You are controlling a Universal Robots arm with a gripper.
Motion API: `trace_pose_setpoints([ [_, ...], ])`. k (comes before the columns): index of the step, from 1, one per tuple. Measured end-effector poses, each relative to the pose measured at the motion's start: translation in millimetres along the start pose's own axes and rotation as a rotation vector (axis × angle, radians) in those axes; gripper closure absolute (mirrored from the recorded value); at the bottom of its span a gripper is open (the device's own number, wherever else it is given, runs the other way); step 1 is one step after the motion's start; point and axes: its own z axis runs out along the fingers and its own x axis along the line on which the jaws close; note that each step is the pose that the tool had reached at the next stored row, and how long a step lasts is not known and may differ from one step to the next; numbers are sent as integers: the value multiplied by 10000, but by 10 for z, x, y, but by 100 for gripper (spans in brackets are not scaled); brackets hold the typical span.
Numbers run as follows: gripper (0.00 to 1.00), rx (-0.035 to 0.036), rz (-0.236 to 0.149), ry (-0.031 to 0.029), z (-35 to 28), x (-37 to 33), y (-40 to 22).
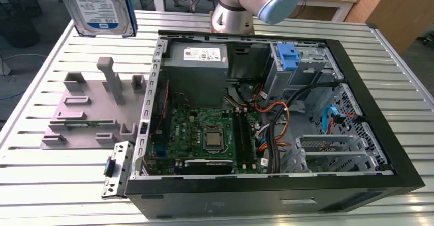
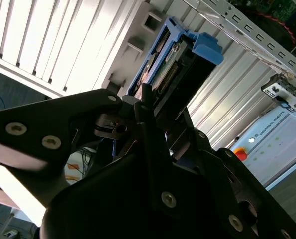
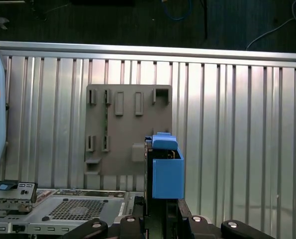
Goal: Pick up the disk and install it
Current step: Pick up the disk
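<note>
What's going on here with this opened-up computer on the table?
A robot arm has its pincer clamped on a hard drive with blue side rails and holds it up in the air over the table, near a grey holder tray. The open computer case sits beside the tray; the drive isn't in it yet.

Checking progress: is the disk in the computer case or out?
Out: the pincer holds the disk above the table, outside the case.
</note>
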Motion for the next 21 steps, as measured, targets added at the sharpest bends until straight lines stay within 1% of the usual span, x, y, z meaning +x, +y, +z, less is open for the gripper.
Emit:
trace_pose_setpoints([
  [4, 65, 0, 0, 0, 0, 3, -134],
  [12, 65, -1, 0, 0, 0, 8, -433],
  [21, 65, -1, 2, 0, 1, 14, -751],
])
